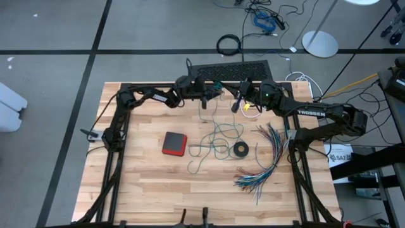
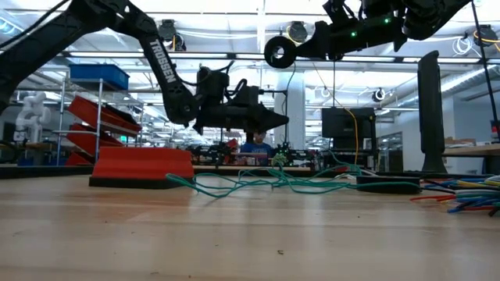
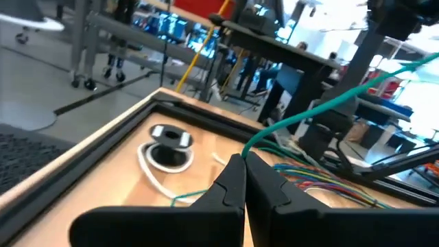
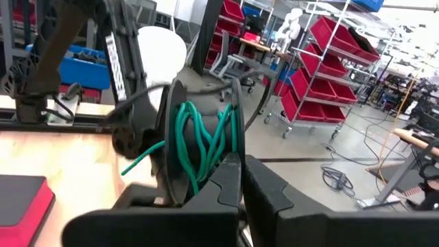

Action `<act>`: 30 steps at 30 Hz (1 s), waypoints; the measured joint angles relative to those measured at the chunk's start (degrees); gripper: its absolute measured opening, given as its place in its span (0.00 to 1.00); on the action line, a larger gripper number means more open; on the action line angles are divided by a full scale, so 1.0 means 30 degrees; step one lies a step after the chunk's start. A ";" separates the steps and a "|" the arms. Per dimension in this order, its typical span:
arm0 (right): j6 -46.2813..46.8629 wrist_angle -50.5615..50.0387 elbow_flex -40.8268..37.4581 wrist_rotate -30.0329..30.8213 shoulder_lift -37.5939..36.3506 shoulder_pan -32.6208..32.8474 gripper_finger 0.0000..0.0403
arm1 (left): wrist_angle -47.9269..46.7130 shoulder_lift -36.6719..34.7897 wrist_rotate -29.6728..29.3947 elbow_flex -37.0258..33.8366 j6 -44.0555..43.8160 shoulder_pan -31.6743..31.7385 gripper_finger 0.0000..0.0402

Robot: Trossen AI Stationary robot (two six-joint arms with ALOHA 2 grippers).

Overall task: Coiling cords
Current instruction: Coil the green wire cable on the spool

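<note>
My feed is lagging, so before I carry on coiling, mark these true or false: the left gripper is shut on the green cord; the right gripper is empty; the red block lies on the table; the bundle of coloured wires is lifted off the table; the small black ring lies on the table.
1. The left gripper is shut on the green cord. True.
2. The right gripper is empty. False: it holds a black spool wound with green cord.
3. The red block lies on the table. True.
4. The coloured wires are lifted. False: they lie fanned on the table.
5. The black ring lies on the table. True.
</note>
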 joint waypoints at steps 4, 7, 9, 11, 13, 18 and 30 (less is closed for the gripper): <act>-0.0007 -0.0646 0.0000 0.0034 0.0000 -0.0343 0.00 | -0.1832 -0.0952 0.0067 0.0000 0.0822 0.0387 0.00; -0.0007 -0.1235 0.0000 0.0025 0.0000 -0.0663 0.00 | -0.3902 -0.1825 0.0041 0.0000 0.2051 0.0654 0.00; -0.0005 -0.1502 0.0000 0.0029 0.0000 -0.0801 0.00 | -0.5173 -0.2474 -0.0031 0.0000 0.2636 0.0915 0.00; -0.0007 -0.1610 0.0000 0.0022 0.0000 -0.0902 0.00 | -0.6026 -0.3086 -0.0214 0.0000 0.2948 0.1133 0.00; -0.0009 -0.1649 0.0000 0.0018 0.0000 -0.0902 0.00 | -0.6818 -0.3636 -0.0399 0.0000 0.2964 0.1374 0.00; -0.0274 -0.2767 0.0302 -0.0027 0.0005 -0.0895 0.00 | -0.9548 -0.5067 -0.1538 0.0000 0.3738 0.2025 0.00; -0.1164 -0.5747 0.1064 -0.0021 0.0007 -0.0895 0.00 | -1.2040 -0.7570 -0.3278 0.0006 0.4105 0.2496 0.00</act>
